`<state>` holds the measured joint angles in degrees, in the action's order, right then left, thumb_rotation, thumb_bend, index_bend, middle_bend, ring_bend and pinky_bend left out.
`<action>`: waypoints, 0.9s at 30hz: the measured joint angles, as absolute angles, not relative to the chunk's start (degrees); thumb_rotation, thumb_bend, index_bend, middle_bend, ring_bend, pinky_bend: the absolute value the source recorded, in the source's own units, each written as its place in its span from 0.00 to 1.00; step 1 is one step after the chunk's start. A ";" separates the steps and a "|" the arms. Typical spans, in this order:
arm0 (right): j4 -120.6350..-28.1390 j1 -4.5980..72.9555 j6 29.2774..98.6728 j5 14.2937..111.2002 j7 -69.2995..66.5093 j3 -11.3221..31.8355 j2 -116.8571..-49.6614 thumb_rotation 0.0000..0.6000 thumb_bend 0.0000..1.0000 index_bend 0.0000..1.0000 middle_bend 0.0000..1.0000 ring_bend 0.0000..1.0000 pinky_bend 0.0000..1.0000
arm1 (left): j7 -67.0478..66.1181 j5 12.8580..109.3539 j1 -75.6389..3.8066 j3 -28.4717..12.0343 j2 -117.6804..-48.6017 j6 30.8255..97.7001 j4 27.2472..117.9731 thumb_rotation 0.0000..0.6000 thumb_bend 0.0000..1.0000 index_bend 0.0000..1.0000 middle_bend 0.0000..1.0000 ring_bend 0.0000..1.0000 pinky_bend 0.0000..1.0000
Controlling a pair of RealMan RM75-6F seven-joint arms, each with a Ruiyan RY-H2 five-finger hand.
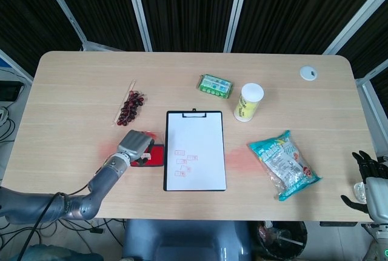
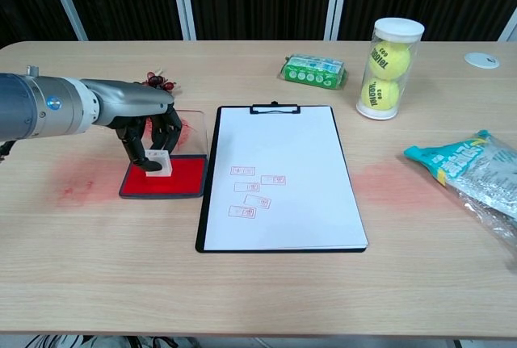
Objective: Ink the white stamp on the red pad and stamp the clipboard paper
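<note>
At left of centre, our left hand (image 2: 149, 126) grips the stamp (image 2: 157, 161) on the pad (image 2: 166, 178). Our right hand (image 1: 365, 173), lower right, hangs open, fingers apart.

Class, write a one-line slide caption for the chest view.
Left hand presses small white stamp onto flat red ink pad beside black clipboard's white paper.

1 stamp (image 2: 157, 162), 1 pad (image 2: 166, 178), 1 clipboard (image 2: 279, 178), 2 tennis balls (image 2: 389, 61).
</note>
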<state>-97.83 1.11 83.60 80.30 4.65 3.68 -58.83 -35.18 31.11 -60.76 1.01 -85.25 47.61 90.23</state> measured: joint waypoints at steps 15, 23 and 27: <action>-97.80 1.13 83.61 80.33 4.65 3.68 -58.90 1.00 0.09 0.13 0.10 0.16 0.16 | -35.51 31.18 -60.86 1.36 -85.94 47.34 89.58 1.00 0.43 0.59 0.57 0.33 0.39; -97.78 1.14 83.64 80.39 4.62 3.69 -58.91 1.00 0.09 0.13 0.10 0.16 0.16 | -35.63 31.26 -60.87 1.18 -85.64 48.02 90.24 1.00 0.43 0.59 0.57 0.33 0.39; -97.82 1.14 83.66 80.49 4.69 3.65 -58.93 1.00 0.09 0.13 0.10 0.16 0.16 | -35.83 31.61 -60.96 0.84 -84.78 48.82 91.93 1.00 0.43 0.59 0.58 0.33 0.39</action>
<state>-97.82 1.14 83.66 80.49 4.69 3.65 -58.93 -35.83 31.61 -60.96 0.84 -84.78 48.82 91.93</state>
